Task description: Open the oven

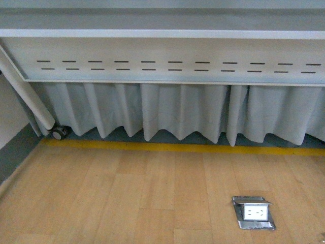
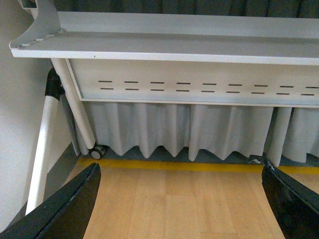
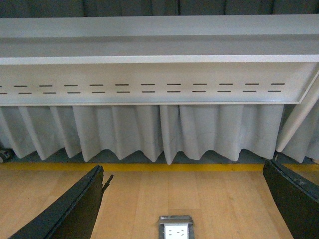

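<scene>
Wood floor lies below the counter; no oven shows, so its handling cannot be judged. Left hand and right hand hang spread, empty.

Grey pleated curtain, yellow floor stripe (light wood floor).

Each wrist view shows a pincer with two textured, matte black fingers.
</scene>
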`<state>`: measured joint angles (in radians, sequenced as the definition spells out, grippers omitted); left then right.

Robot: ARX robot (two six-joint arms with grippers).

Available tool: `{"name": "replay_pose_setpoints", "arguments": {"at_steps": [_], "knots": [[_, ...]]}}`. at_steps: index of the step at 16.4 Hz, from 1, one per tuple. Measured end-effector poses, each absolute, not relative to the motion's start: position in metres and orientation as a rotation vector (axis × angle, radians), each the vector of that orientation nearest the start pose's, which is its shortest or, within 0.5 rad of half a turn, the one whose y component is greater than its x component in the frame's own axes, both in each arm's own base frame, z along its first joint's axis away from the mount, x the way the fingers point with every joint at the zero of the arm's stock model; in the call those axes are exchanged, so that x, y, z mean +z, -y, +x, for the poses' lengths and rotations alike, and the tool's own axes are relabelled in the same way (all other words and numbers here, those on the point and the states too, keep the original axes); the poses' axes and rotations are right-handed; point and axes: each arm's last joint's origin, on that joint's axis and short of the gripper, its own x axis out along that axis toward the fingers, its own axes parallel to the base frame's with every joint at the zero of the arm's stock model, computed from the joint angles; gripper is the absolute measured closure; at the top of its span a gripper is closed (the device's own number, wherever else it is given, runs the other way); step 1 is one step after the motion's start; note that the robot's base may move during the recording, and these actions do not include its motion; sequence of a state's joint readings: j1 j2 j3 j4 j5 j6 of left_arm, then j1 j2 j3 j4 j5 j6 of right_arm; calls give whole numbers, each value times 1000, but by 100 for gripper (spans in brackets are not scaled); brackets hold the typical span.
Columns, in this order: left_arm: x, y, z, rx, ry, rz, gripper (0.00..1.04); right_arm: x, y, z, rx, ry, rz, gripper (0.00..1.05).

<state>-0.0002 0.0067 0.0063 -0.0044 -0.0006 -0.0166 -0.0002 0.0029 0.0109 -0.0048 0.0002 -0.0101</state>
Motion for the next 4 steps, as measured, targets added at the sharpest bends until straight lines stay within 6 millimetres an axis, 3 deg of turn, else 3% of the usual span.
{"name": "replay_pose_setpoints", "arguments": {"at_steps": [4], "knots": [[165, 0, 98, 0, -5, -17, 7, 167, 0, 97, 0, 3, -10, 6]]}}
